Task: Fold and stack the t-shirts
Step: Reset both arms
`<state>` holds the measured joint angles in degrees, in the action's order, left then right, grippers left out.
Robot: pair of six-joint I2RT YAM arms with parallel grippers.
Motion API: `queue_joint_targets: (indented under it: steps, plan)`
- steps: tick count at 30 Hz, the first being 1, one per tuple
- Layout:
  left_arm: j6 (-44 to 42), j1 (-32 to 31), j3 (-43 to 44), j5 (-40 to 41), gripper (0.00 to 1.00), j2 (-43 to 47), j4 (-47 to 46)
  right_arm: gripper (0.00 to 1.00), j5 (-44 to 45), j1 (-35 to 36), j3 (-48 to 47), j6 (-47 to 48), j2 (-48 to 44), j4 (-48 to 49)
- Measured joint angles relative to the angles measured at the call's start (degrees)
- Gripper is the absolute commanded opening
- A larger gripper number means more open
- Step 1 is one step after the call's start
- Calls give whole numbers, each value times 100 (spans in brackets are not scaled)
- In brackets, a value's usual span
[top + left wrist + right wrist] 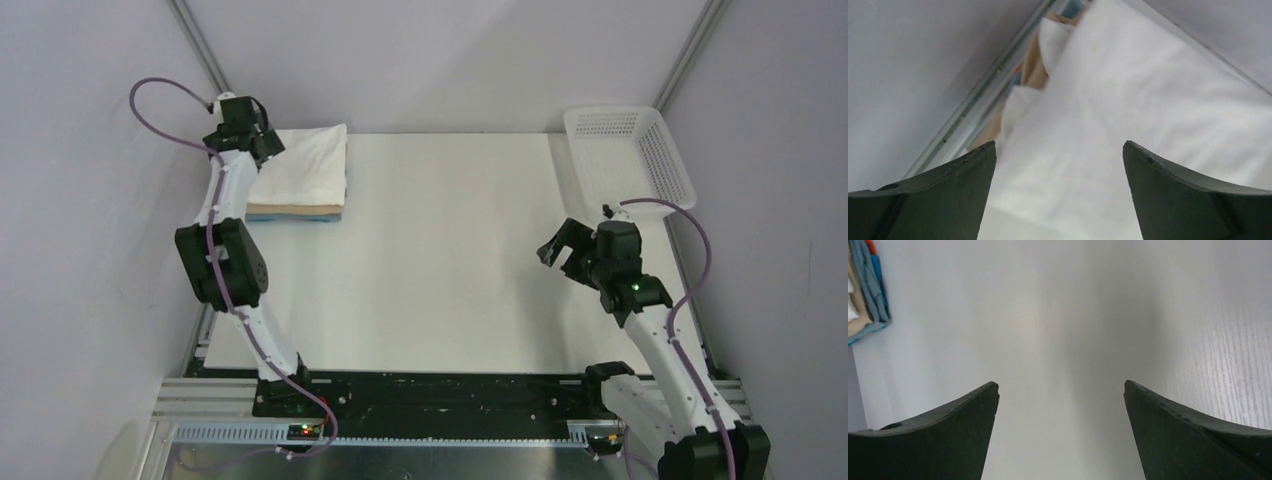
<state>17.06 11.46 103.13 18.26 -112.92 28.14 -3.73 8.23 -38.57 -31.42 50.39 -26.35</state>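
More than three folded t-shirts lie stacked at the table's far left: the white t-shirt (305, 165) on top, the tan t-shirt (295, 210) under it, the light blue t-shirt (296, 218) under that, brighter blue and red cloth beneath. My left gripper (268, 140) hovers over the stack's left side, open and empty; its wrist view shows the white t-shirt (1128, 110) below the spread jaws (1059, 150) and a tan edge (1035, 65). My right gripper (558, 250) is open and empty above bare table at the right. Its wrist view (1060, 390) shows the stack's edge (865, 295) far off.
A white perforated plastic basket (668, 160) stands at the far right corner, empty as far as I see. The white table (450, 260) spans the middle. Grey walls close in on the left, back and right.
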Motion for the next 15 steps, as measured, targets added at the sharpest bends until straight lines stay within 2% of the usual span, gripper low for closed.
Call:
queue_joint_targets:
  steps: [3,8,15]
  plan:
    - [140,-387,-577,308,100,710,-13,100,74,0,4,37,-470,-175]
    - [164,-1700,-1840,688,100,2476,-153,100,170,0,407,42,-1311,-262]
    - [750,-2852,-4878,1049,100,6037,-481,100,739,-11,1322,-4,-2579,-466]
